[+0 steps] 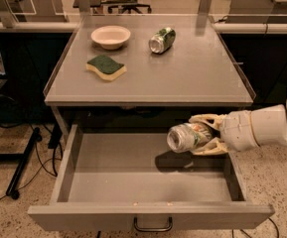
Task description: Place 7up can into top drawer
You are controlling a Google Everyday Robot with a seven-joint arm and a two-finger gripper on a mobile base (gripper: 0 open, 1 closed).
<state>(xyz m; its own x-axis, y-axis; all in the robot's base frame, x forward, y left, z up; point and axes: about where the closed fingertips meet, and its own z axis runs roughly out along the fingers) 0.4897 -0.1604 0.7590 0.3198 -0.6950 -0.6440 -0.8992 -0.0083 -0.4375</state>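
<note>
The 7up can [188,136], silvery-white with pale green patches and a shiny end, lies on its side in my gripper [206,135]. The gripper is shut on the can, with one cream finger above it and one below. It holds the can over the right part of the open top drawer [148,215], a little above the drawer floor. The can's shadow falls on the floor just beneath it. My white arm reaches in from the right edge. The drawer is pulled far out, and its dark pull handle [153,226] shows at the front.
On the grey table top [192,78] lie a darker green can [162,39] on its side, a cream bowl [110,36] and a green-and-yellow sponge [106,67]. A black stand leg [21,165] and cables lie on the floor at the left.
</note>
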